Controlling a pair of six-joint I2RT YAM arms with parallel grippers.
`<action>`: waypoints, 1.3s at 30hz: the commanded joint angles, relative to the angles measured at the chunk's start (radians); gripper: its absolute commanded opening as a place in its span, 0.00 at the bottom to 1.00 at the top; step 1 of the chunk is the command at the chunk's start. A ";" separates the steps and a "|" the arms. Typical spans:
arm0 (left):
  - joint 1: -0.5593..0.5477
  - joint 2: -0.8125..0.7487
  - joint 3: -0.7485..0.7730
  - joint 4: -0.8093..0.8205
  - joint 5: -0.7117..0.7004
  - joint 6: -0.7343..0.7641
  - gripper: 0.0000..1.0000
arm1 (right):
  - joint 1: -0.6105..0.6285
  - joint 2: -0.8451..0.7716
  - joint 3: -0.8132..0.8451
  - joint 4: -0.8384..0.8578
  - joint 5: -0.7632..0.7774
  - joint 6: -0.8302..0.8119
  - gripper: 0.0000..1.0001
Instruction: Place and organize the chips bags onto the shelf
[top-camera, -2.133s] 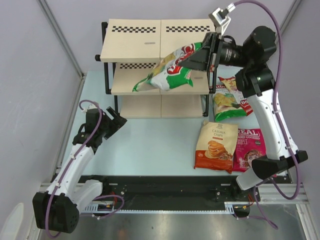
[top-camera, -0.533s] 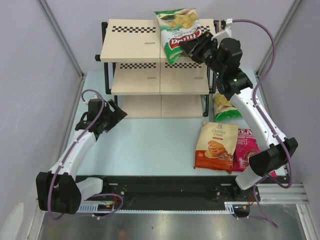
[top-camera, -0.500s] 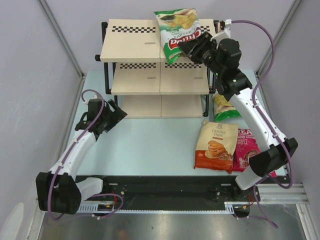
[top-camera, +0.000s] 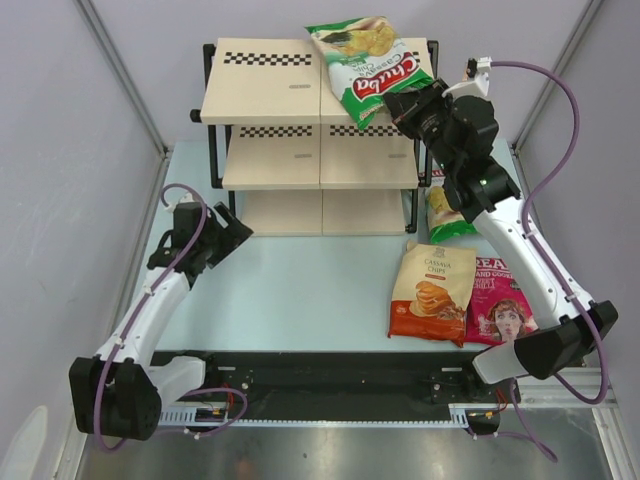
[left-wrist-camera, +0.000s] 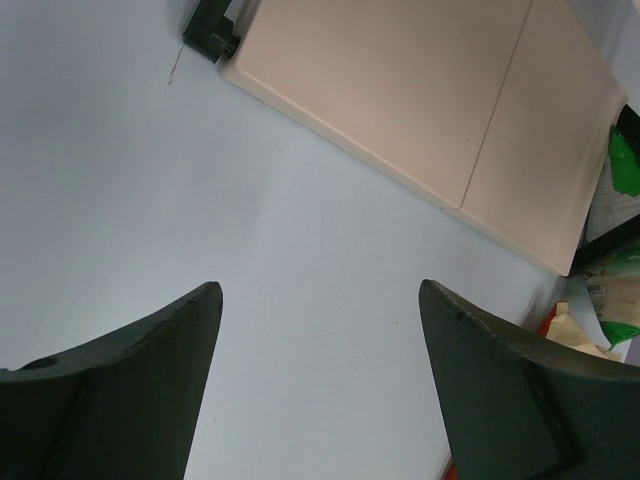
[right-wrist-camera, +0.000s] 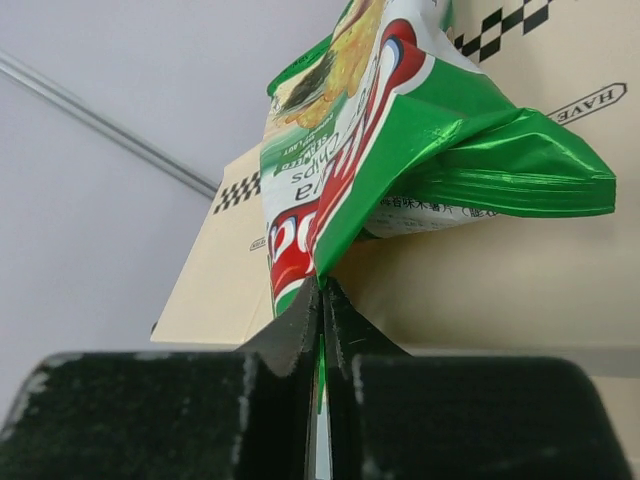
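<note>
Top external: right arm (top-camera: 505, 215) raised, reaching over shelf (top-camera: 262, 85) top tier. Right gripper (top-camera: 395, 104) pinched closed on green Chuba bag (top-camera: 362, 58) edge; bag extends up-left beyond fingertips.

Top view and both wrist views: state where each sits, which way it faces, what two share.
Top: above and behind the bases, looking down on table, shelf, left arm and right arm.
Left wrist: on the left arm, facing down at table and the shelf's lowest board; open left claw frames it.
Right wrist: on the right arm, facing the shelf top; right claw shut on green bag.
Shared: top and right wrist both show that bag.
</note>
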 joint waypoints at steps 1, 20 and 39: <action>-0.005 -0.029 -0.012 0.014 0.012 0.020 0.85 | 0.010 -0.032 -0.019 0.053 0.110 -0.028 0.02; -0.035 -0.035 -0.019 0.028 0.008 0.026 0.85 | 0.077 -0.029 -0.007 0.058 0.286 -0.009 0.27; -0.273 0.144 0.132 0.107 0.063 0.238 0.86 | 0.068 -0.185 -0.021 -0.307 0.168 -0.175 0.76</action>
